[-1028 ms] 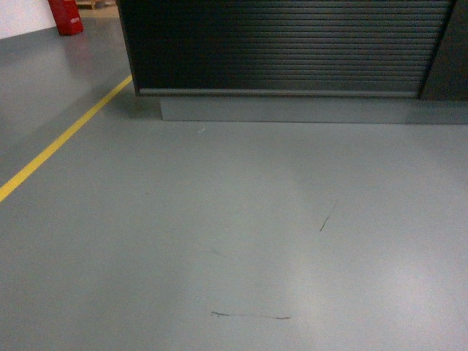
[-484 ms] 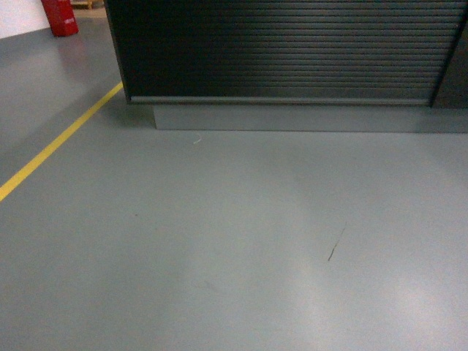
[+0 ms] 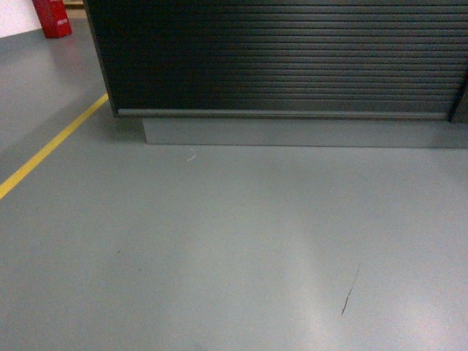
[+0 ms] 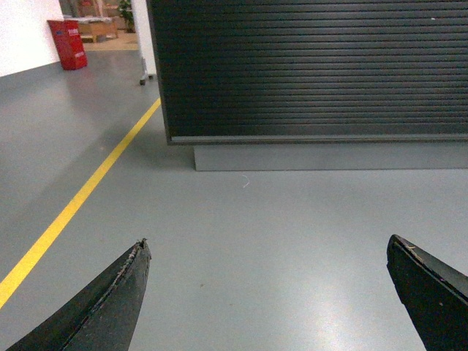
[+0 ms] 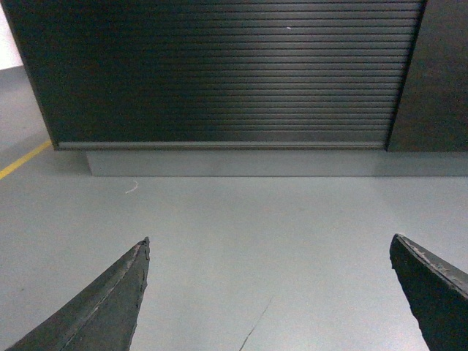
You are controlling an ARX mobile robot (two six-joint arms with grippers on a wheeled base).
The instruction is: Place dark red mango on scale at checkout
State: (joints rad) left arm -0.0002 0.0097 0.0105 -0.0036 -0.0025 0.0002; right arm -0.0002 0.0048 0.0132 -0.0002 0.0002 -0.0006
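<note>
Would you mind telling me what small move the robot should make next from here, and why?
Probably roll the base a little further forward toward the checkout. Only its ribbed front panel and grey plinth show, with bare floor in between; neither its top, nor any scale or mango, is in view. Both the left gripper and the right gripper are open and empty, so nothing can be placed yet.

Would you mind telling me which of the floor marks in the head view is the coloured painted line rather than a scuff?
It is the yellow line running diagonally at the left, beside the checkout. The thin dark scuff at lower right is short and unpainted.
</note>
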